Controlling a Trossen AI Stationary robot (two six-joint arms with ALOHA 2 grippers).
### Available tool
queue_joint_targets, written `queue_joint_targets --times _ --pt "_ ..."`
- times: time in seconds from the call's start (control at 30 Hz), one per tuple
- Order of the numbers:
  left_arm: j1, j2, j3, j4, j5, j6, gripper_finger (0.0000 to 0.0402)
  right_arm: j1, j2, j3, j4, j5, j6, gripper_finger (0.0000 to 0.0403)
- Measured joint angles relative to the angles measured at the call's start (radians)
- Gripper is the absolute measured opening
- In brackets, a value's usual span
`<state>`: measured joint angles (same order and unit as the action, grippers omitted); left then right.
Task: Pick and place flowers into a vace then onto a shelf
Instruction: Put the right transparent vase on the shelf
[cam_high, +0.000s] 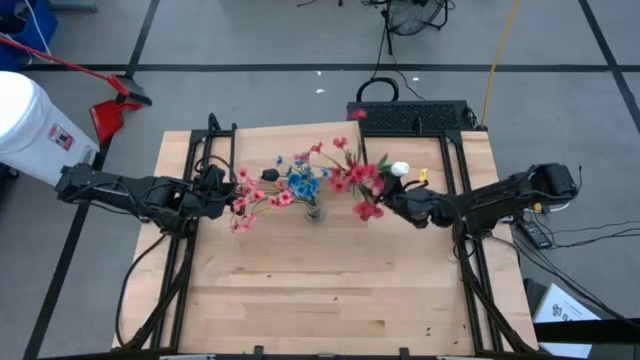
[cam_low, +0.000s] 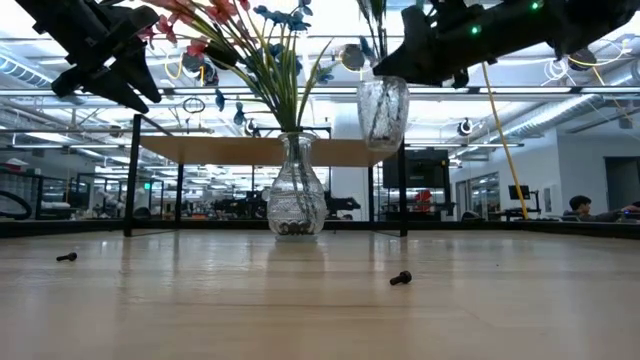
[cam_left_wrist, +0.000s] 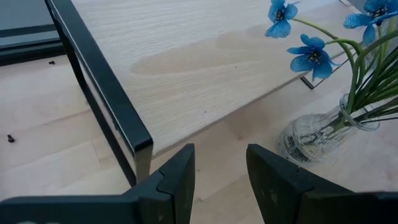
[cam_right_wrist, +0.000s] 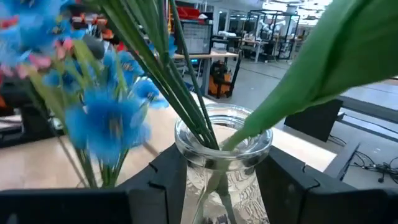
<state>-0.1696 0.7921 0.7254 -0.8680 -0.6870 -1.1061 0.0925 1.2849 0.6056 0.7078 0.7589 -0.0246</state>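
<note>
A clear glass vase (cam_low: 383, 110) with the red flowers and white bud (cam_high: 365, 180) is held up in my right gripper (cam_high: 392, 203), above the table and in front of the shelf (cam_low: 200, 150). A second glass vase (cam_low: 295, 200) stands with its base on the table by the shelf's near edge (cam_left_wrist: 186, 62). It holds the blue flowers (cam_high: 302, 182) and pink flowers (cam_high: 255, 200). My left gripper (cam_left_wrist: 221, 180) is open and raised to the left of that vase, beside the pink sprays, with nothing between its fingers. My right gripper pinches the lifted vase between its two fingers, one on each side of the glass wall just below the rim (cam_right_wrist: 224, 149). The fingers come in roughly level from the table's right side. The vase hangs upright and clear of the table, stems rising from its mouth.
Two small black screws (cam_low: 400, 278) (cam_low: 67, 257) lie on the near tabletop. The shelf's black legs (cam_left_wrist: 106, 106) stand at the table's left and right. A black box (cam_high: 410, 115) sits behind the far edge. A person (cam_low: 580, 207) shows far off in the room.
</note>
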Motion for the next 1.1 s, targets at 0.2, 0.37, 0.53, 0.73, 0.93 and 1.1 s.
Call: queue_joint_targets --times 0.2,0.37,0.53,0.73,0.93,1.1 --pt "0.0 0.0 0.0 0.0 0.005 -0.002 0.0147 -0.018 -0.058 0.016 -0.006 0.004 -0.049 0.0148" --pt "0.0 0.0 0.0 0.0 0.006 -0.002 0.0147 -0.059 -0.087 0.069 -0.006 0.008 -0.125 0.0148" --pt "0.0 0.0 0.0 0.0 0.013 -0.002 0.0147 -0.117 -0.095 0.157 -0.121 0.004 -0.127 0.0148" --pt "0.0 0.0 0.0 0.0 0.014 -0.002 0.0147 -0.231 -0.094 0.251 -0.301 -0.106 -0.047 0.0148" --pt "0.0 0.0 0.0 0.0 0.014 0.001 0.0147 -0.356 -0.093 0.253 -0.324 -0.236 0.065 0.0148" --pt "0.0 0.0 0.0 0.0 0.015 0.001 0.0147 -0.394 -0.061 0.253 -0.332 -0.322 0.145 0.0148"
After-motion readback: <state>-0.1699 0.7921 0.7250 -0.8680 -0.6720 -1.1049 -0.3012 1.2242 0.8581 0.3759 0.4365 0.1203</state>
